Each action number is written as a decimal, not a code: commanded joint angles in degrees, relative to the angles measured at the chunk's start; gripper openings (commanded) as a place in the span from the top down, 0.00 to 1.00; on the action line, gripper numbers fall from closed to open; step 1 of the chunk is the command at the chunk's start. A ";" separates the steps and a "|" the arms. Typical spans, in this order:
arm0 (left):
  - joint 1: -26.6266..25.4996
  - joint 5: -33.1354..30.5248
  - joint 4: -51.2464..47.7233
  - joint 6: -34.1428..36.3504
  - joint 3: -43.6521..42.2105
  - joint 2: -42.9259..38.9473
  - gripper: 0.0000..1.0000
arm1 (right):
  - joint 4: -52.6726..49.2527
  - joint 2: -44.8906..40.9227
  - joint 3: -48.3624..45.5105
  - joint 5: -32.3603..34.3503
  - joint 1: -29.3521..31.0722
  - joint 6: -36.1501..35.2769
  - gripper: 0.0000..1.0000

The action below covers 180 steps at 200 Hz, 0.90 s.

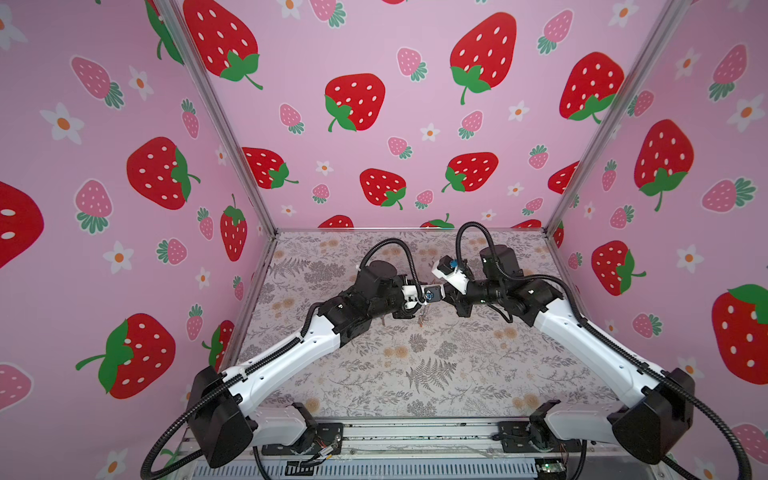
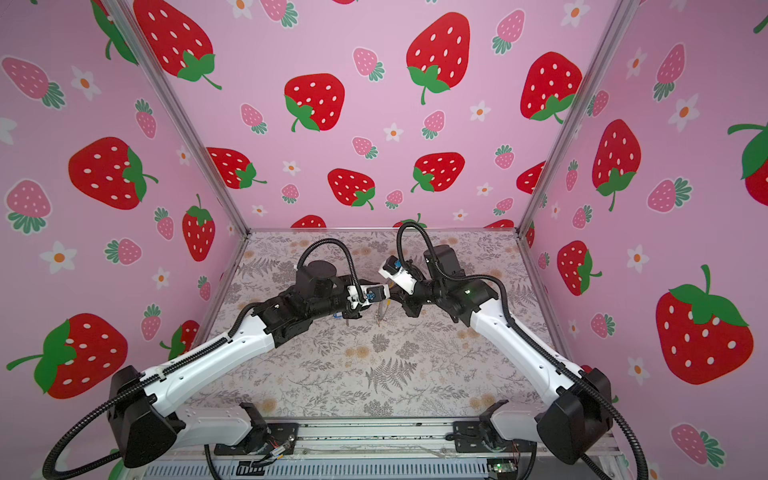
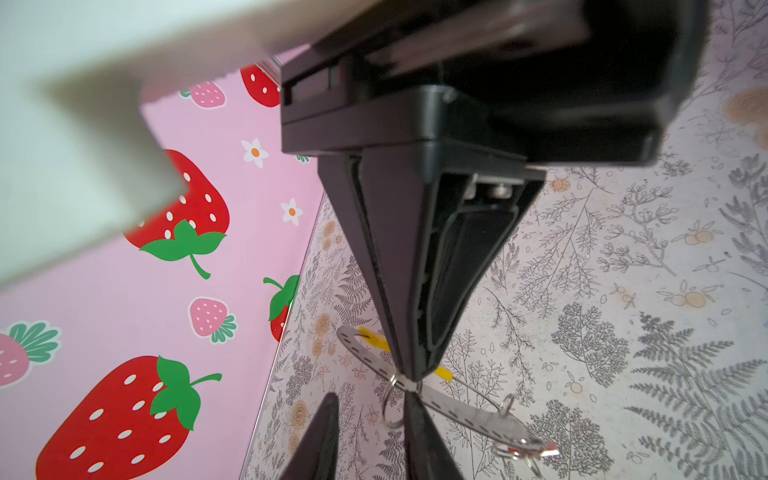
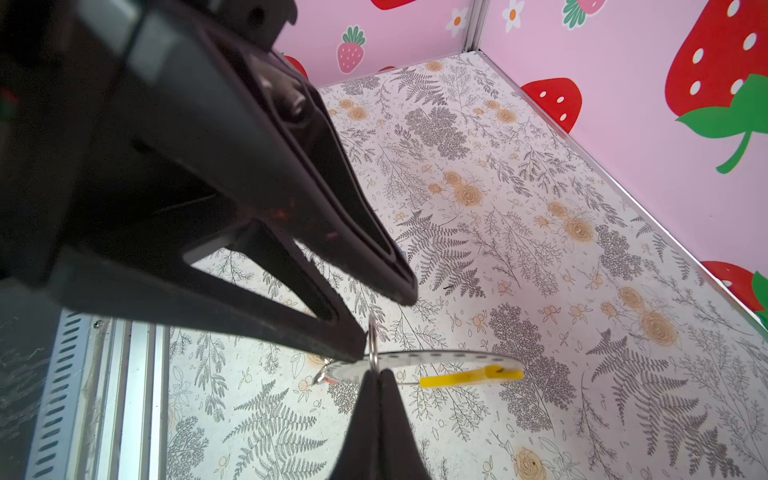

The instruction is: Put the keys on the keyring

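keyring (image 4: 436, 356) pinched in right gripper (image 4: 376, 375); left gripper (image 4: 383, 322) spread beside it

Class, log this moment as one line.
right pincer: shut on keyring | left pincer: open around small split ring | keyring: held above table

No words, brand names, numbers or signs can be read in any view. The walls (image 1: 374, 104) carry only strawberry and flower pictures, and the table (image 1: 415, 374) has a fern and blossom print. A row of tiny dark marks on the keyring (image 4: 432, 358) is too small to make out.
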 commanded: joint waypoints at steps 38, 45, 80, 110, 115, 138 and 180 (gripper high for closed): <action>-1.22 -0.94 1.38 3.29 1.38 0.43 0.74 | -1.30 0.32 2.75 -1.43 0.69 0.65 0.98; -1.30 -0.95 1.55 3.45 1.33 0.51 0.75 | -1.37 0.33 2.75 -1.43 0.65 0.63 0.98; -1.78 -0.97 1.45 4.18 1.83 0.82 0.75 | -1.75 0.66 2.92 -1.50 0.74 0.58 0.98; -1.92 -0.96 0.84 4.75 2.00 1.22 0.82 | -1.66 0.69 3.04 -1.47 0.90 0.42 0.98; -1.87 -0.95 0.83 4.87 2.01 1.30 0.82 | -1.61 0.71 2.96 -1.51 0.92 0.42 0.98; -1.96 -0.89 0.57 5.27 2.11 1.44 0.83 | -1.48 0.85 2.93 -1.74 1.00 0.34 0.98; -1.95 -0.90 0.04 5.56 2.69 1.39 0.87 | -1.30 0.82 2.33 -1.20 1.00 -0.30 0.98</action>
